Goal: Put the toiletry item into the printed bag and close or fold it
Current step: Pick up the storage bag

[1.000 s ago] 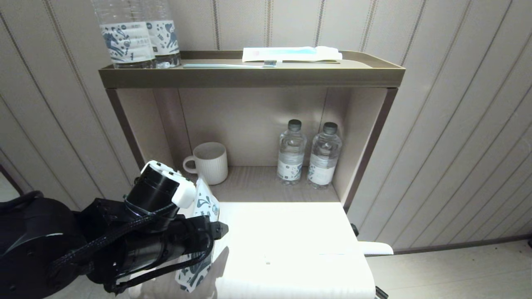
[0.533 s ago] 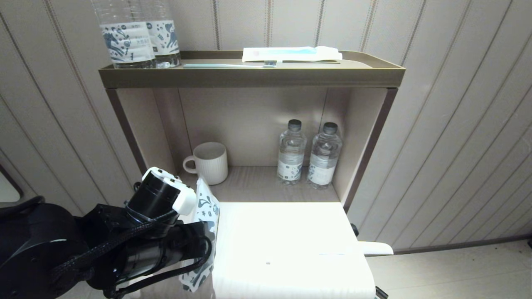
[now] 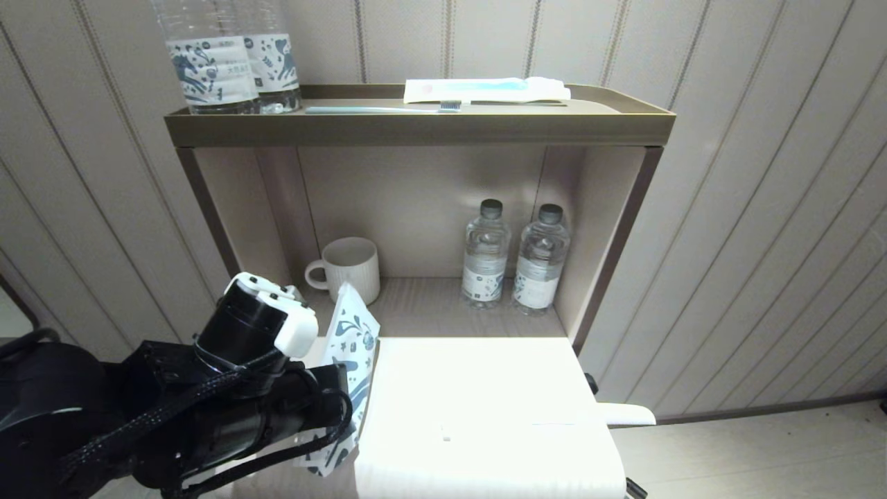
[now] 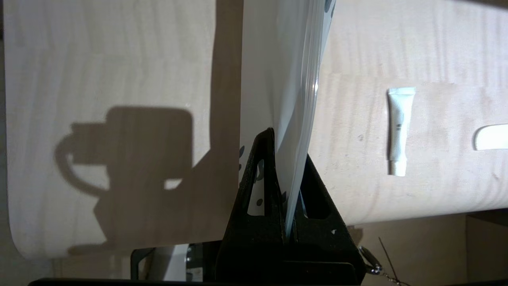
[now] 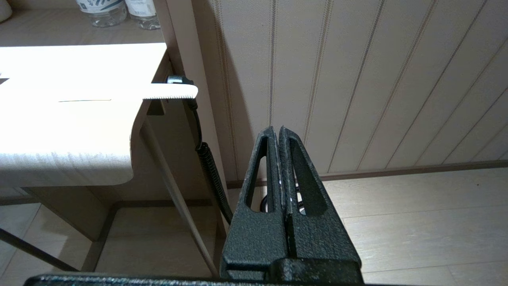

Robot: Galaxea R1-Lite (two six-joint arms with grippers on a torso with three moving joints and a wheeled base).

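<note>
The printed bag (image 3: 355,360), white with dark blue figures, stands on edge at the left end of the white table (image 3: 485,388). My left gripper (image 4: 287,159) is shut on its lower edge, and the sheet (image 4: 285,79) rises between the black fingers. The toiletry item (image 3: 627,414), a flat white stick with a rounded tip, lies at the table's right edge and juts past it; it also shows in the left wrist view (image 4: 492,137) and the right wrist view (image 5: 174,92). My right gripper (image 5: 278,131) hangs shut and empty beside the table's right end, above the floor.
A small white tube (image 4: 399,131) lies on the table near the stick. The shelf unit's top tray (image 3: 416,128) carries two water bottles (image 3: 232,62), a toothbrush (image 3: 388,109) and a white packet (image 3: 485,89). Below stand a mug (image 3: 350,270) and two small bottles (image 3: 513,256).
My left gripper has shut on the printed bag. The bag now stands taller and shows more of its printed face, and the arm has drawn slightly to the left.
</note>
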